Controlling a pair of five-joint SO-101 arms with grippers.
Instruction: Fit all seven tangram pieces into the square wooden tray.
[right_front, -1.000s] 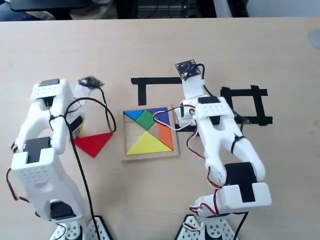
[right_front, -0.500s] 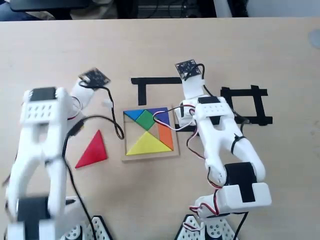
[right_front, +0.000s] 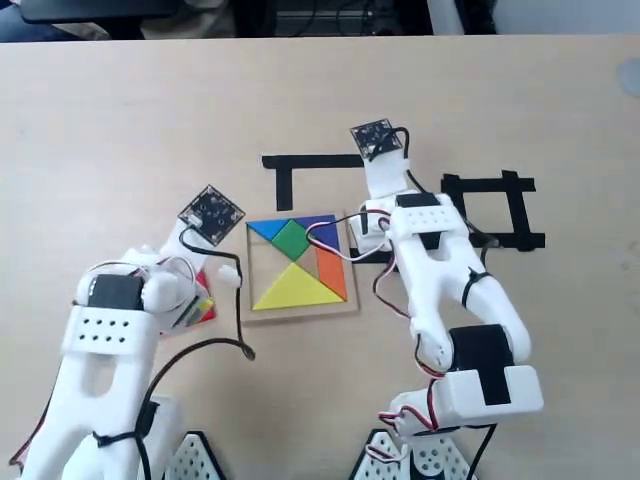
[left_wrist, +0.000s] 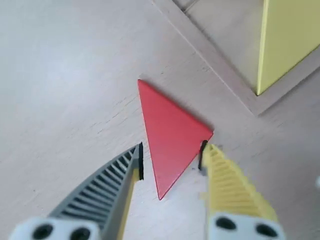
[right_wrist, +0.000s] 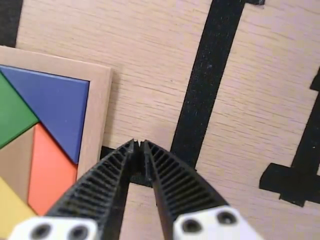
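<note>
Tray (right_front: 300, 312) at mid-frame in the high view, your left arm (right_front: 110, 330) at lower left and your right arm (right_front: 440, 270) at lower right. You can count five coloured pieces inside the tray: light blue (right_front: 266, 229), green (right_front: 291, 240), dark blue (right_front: 330, 222), orange (right_front: 332, 272) and yellow (right_front: 295, 288), with a tan patch along its left side. Whether that patch is a piece or bare floor you cannot tell. One red triangle (left_wrist: 172, 132) lies flat on the table (right_front: 120, 100), just left of the tray's lower-left corner and mostly hidden beneath your left arm in the high view. Your left gripper (left_wrist: 171, 156) stands spread, one finger on each side of the triangle. The yellow finger (left_wrist: 230, 180) meets its edge and the grey finger (left_wrist: 110, 185) sits just off it. Your right gripper (right_wrist: 139, 145) has its two fingers pressed together over the table, just right of the tray's rim, beside a strip of black tape (right_wrist: 200, 100). Two tape outlines mark the table in the high view, at upper centre and at right.
</note>
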